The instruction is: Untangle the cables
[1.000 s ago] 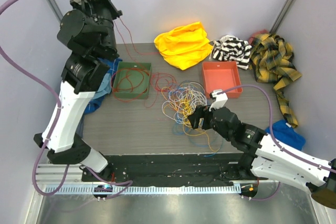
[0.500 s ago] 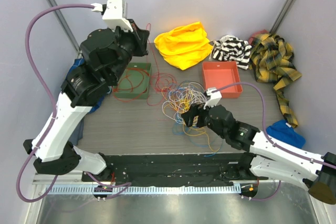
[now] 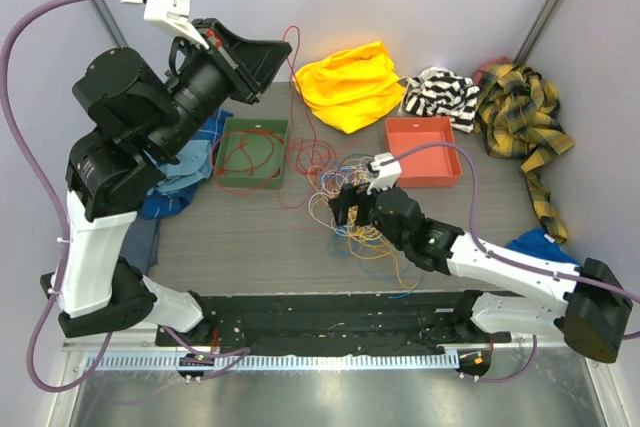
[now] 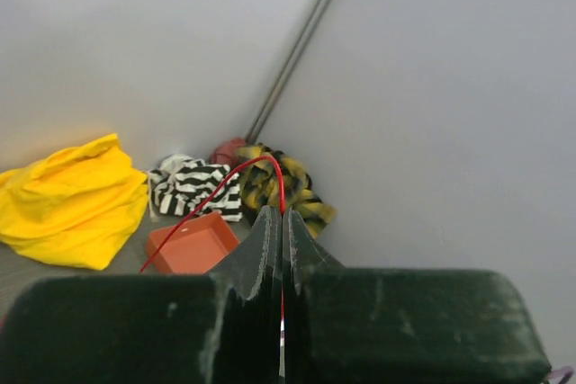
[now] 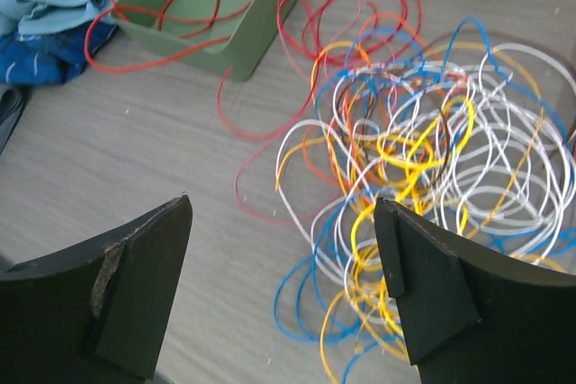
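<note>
Two tools: the left tool [image 4: 281,215], raised at 11 o'clock, is clamped on a red cable [image 4: 229,177]; the right tool [image 5: 281,222] hangs jaws apart above the cables [image 5: 405,141] tangled centrally on the worktop [image 3: 240,237], green tray [image 3: 250,185] at their 9 o'clock.

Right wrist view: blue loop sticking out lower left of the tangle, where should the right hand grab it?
Grip the blue loop at its outer curve, where it lies alone on bare table, clear of the tangle. Come straight down with the open right hand straddling the strand. Its inner end runs into the tangle, so expect some drag.
</note>
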